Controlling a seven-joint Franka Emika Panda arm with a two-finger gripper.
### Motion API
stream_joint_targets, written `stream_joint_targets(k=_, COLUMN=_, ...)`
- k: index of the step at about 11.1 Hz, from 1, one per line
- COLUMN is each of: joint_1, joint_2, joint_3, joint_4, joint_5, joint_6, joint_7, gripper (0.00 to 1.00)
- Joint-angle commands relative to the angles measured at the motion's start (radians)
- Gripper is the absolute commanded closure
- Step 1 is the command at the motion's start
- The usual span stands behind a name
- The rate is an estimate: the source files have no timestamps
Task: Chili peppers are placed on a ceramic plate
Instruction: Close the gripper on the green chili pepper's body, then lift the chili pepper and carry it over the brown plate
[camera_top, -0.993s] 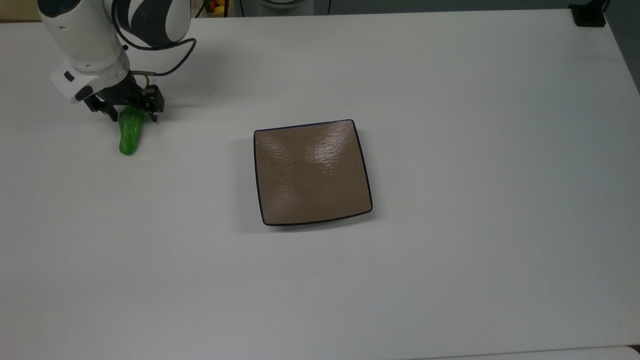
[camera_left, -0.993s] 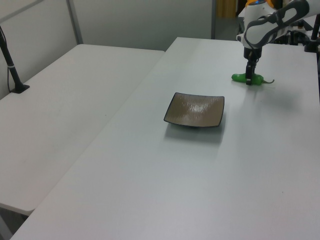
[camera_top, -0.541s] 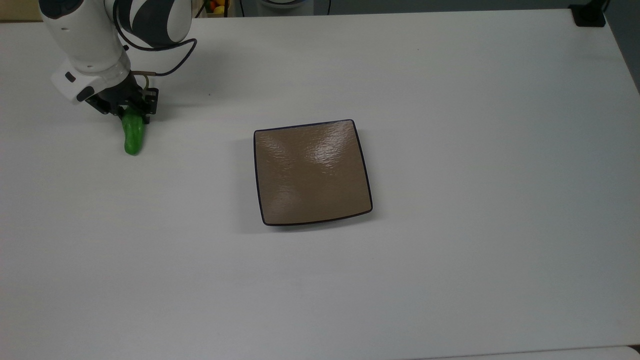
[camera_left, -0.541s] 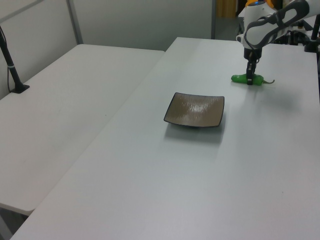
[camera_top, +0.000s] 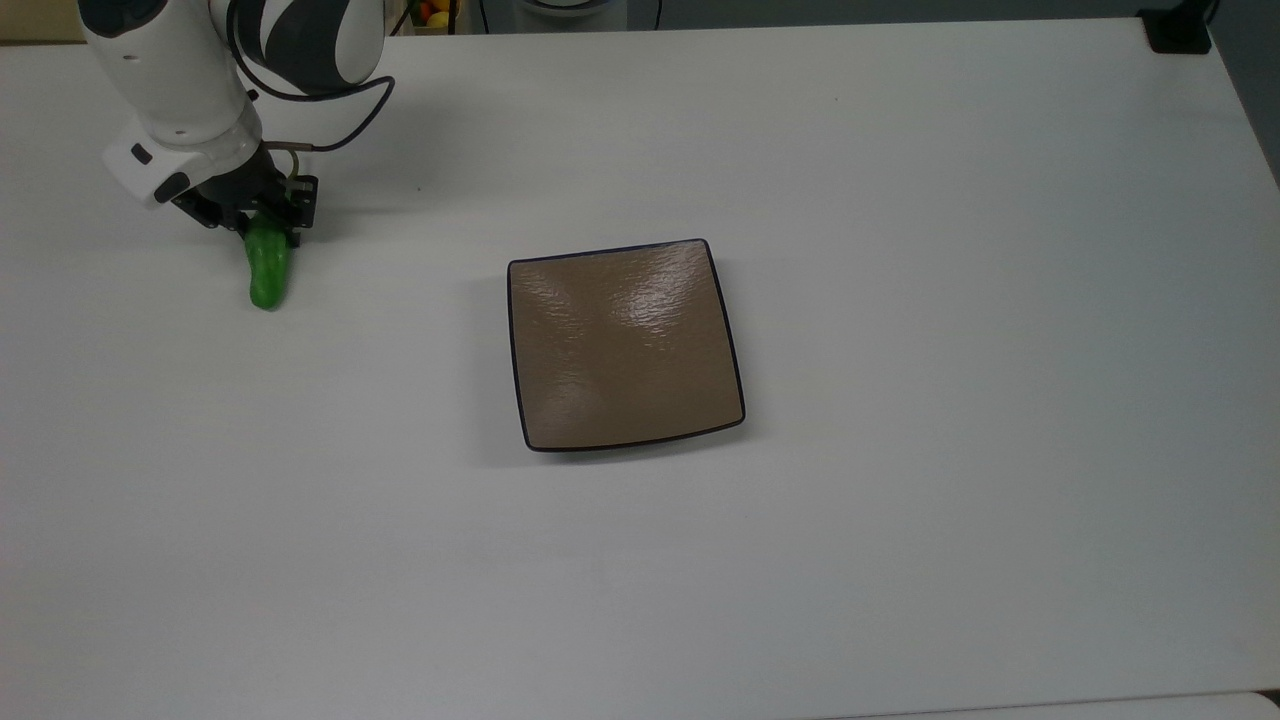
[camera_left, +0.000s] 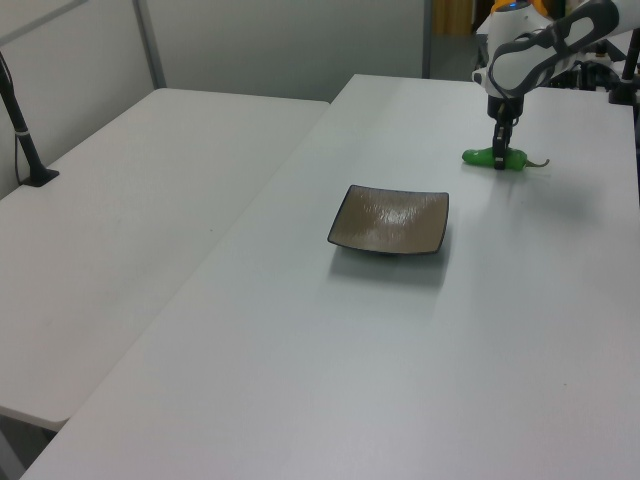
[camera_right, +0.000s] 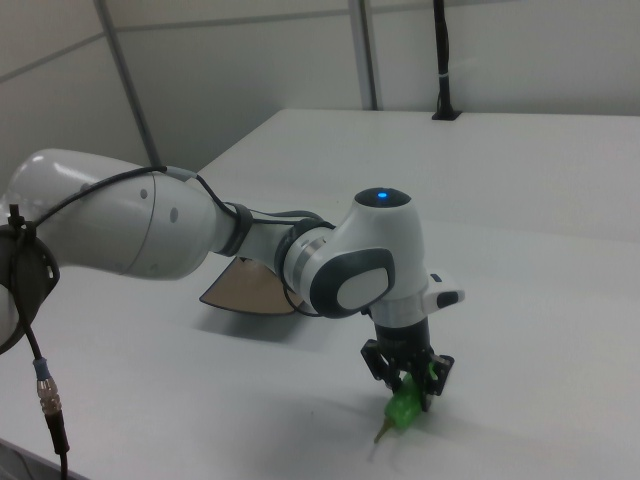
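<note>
A bright green chili pepper lies on the white table at the top view's far left; it also shows as a green shape in the left view and under the wrist in the right view. My gripper points down over its stem end, shut on the chili pepper with a finger on either side. The square tan-brown ceramic plate with a dark rim sits bare near the table's middle, well to the right of the pepper in the top view; my arm hides most of it in the right view.
A black cable loops off my wrist above the table. A black post base stands at the top view's far right corner. A second white table adjoins on the left view's left, with a black stand on it.
A second ago the fingers straddled the pepper with a wider gap; they have closed on its stem end. The pepper shifted slightly rightward in the top view. The plate has not moved.
</note>
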Motion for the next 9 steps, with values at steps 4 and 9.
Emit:
stream_joint_targets(k=4, joint_1=0.044, joint_2=-0.141, joint_3=0.019, joint_4=0.077, joint_5=-0.012, joint_6=-0.261, joint_7=0.006, gripper=1.0)
stream_joint_targets(k=9, joint_1=0.061, joint_2=-0.215, joint_3=0.109, joint_4=0.216, joint_5=0.012, joint_6=-0.446, joint_7=0.01, gripper=0.99)
